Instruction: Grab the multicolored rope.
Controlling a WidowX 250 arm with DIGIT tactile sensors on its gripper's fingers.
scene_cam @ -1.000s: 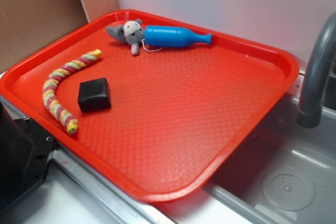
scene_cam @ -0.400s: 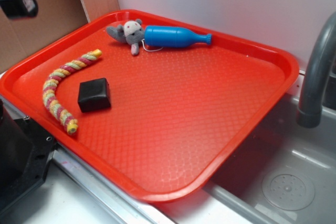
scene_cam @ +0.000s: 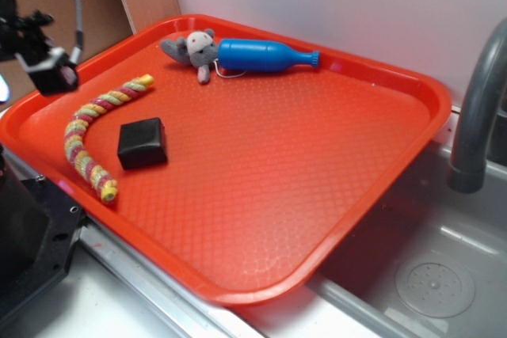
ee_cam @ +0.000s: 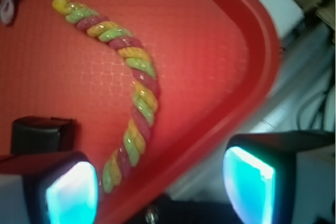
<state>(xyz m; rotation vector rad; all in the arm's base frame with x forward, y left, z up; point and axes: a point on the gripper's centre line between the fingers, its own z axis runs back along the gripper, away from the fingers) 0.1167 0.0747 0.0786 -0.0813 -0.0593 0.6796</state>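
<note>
The multicolored rope lies curved along the left side of the red tray, a twist of yellow, pink and green strands. In the wrist view the multicolored rope arcs across the tray floor, its near end just beside my left pad. My gripper hangs above the tray's left rim, up and to the left of the rope, apart from it. In the wrist view my gripper is open, its two glowing pads wide apart with nothing between them.
A small black block sits right beside the rope. At the tray's back lie a blue bottle and a grey plush mouse. A grey faucet and sink are to the right. Cardboard stands behind on the left.
My gripper came into view at the upper left and has dropped lower and a bit to the right, toward the rope. The rope and the other objects have not moved.
</note>
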